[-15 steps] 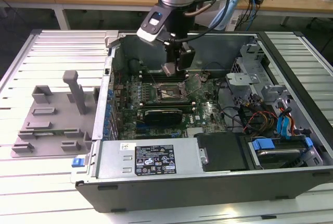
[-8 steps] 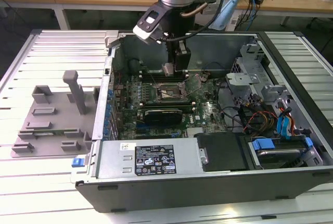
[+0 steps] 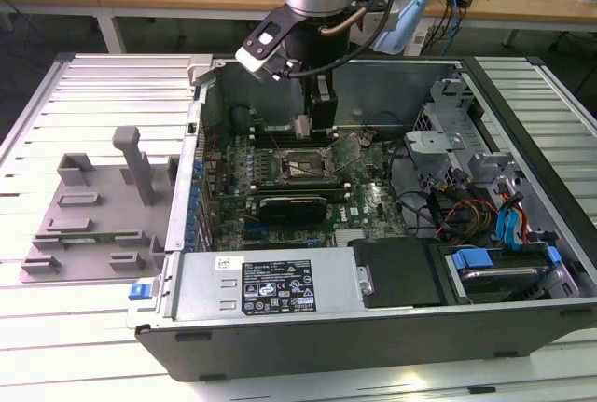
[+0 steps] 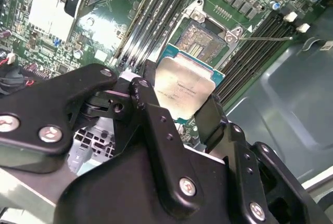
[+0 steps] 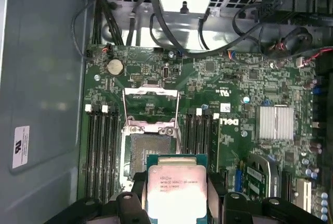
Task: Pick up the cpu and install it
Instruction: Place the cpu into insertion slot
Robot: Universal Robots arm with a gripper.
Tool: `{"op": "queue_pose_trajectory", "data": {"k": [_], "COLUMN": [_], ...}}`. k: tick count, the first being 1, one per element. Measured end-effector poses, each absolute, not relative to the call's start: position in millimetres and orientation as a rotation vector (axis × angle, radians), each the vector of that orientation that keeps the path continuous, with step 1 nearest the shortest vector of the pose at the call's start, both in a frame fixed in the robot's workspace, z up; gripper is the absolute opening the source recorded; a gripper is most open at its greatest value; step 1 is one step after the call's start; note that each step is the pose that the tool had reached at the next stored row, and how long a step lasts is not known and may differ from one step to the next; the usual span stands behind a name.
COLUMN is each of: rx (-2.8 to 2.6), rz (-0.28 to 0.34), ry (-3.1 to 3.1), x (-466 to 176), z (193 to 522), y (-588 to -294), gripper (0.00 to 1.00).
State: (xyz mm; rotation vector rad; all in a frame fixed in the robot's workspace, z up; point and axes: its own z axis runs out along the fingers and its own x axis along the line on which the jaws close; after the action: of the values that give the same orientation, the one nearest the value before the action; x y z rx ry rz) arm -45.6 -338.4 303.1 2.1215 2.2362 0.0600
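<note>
The end effector (image 4: 178, 103) is clenched on the cpu (image 4: 183, 86), gripping two opposite edges with the silver top showing. It hangs inside the open computer case (image 3: 373, 339), over the motherboard (image 5: 244, 89) and close to the open socket (image 5: 148, 154).

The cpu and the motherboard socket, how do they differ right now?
The cpu has a silver-white metal top; the socket is a dark recessed square. The cpu is clamped in the gripper, above the board; the socket sits fixed on the motherboard, uncovered and empty. Both are square, of similar outline.
</note>
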Motion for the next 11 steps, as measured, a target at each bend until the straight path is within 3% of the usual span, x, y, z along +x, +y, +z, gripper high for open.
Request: {"op": "queue_pose_trajectory", "data": {"k": [11], "rx": [2.102], "rz": [0.066], "ry": [2.249], "x": [-49], "z": [277], "y": [-332], "gripper": [0.55]}}
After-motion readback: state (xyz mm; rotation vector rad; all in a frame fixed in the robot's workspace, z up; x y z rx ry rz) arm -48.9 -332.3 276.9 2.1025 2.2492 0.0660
